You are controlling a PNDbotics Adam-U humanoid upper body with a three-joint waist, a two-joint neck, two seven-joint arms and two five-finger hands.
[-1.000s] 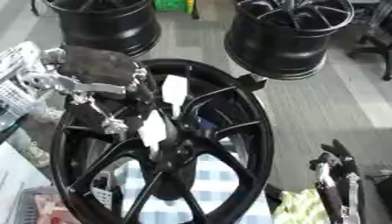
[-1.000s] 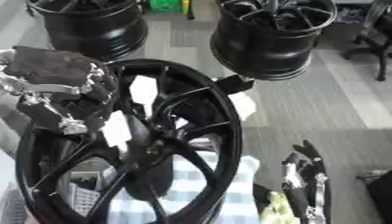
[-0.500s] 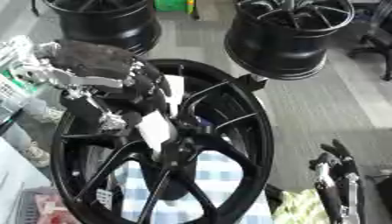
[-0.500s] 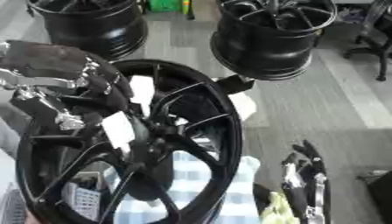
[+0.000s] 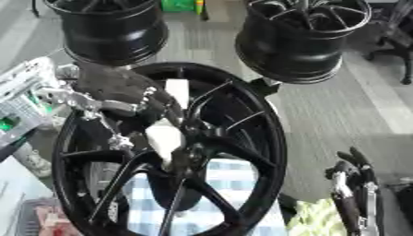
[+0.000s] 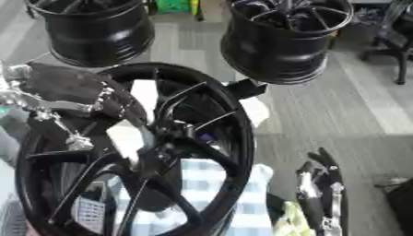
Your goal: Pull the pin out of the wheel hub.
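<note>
Three black wheel hubs (image 5: pixel 174 152) and two robot hands (image 5: pixel 113 99).

No text, brand, number or sign could be read anywhere. The white patches on the wheel (image 5: pixel 174 152) were blank as far as the blurred views allowed, and a pale tag (image 6: pixel 89 215) behind its lower spokes perhaps bore print, too smeared to make out.

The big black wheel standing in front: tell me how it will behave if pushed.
The wheel is held at its hub, so it may turn in place. Its thick spokes look stiff and probably heavy. The left hand rests against it, possibly steadying it.
</note>
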